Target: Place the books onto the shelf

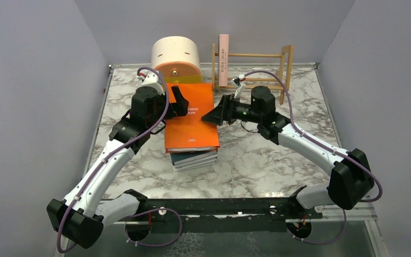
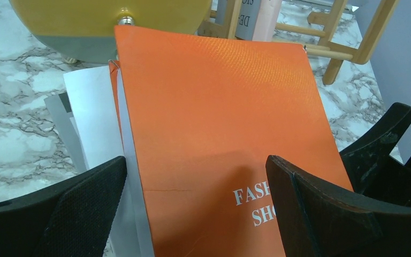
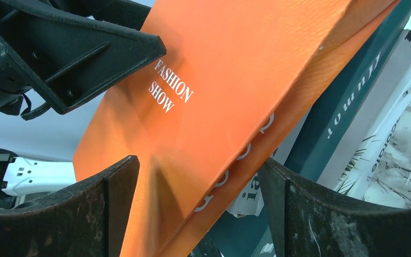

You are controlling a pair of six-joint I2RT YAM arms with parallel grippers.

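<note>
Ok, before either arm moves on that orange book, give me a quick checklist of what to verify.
1. The left fingers stand open over the orange book: ok.
2. The right fingers stand open around its edge: ok.
3. Firm hold on the book: not ok, neither pair is closed on it.
4. Free slot on the shelf beside the pink book: ok.
5. Clearance past the round drawer box behind the stack: cannot tell.
</note>
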